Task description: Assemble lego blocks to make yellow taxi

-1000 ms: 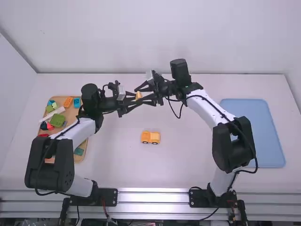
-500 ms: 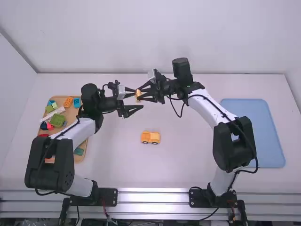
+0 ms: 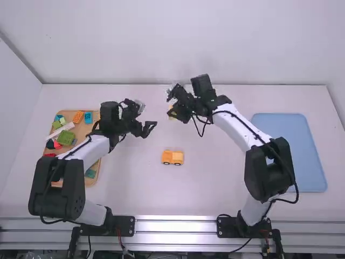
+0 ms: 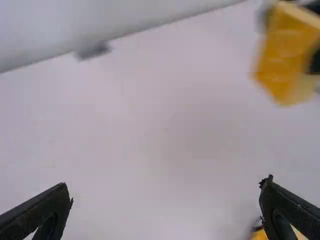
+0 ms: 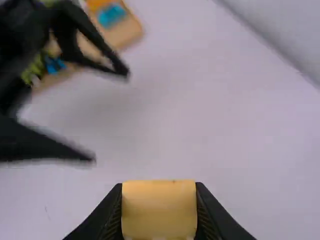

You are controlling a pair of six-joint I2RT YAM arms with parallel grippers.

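My left gripper (image 3: 150, 128) stands open over the table left of centre; the left wrist view shows the left gripper (image 4: 166, 200) with nothing between its spread fingers. Right of it and a little farther back, my right gripper (image 3: 171, 110) holds a yellow block (image 3: 172, 114) above the table. In the right wrist view that block (image 5: 159, 207) is clamped in the right gripper (image 5: 159, 212); it also hangs at the upper right of the left wrist view as a yellow block (image 4: 284, 57). The yellow vehicle piece (image 3: 173, 157) with dark wheels rests on the table nearer the bases.
A wooden tray (image 3: 97, 162) of mixed coloured blocks lies at the left, partly under the left arm. A flat blue tray (image 3: 294, 145) lies at the right. The back wall (image 3: 161, 43) rises behind the table.
My left gripper let go of the yellow block between the earlier frames. Since then the two grippers have drawn apart, the right one shifting rightward with the block. The vehicle piece stayed put.
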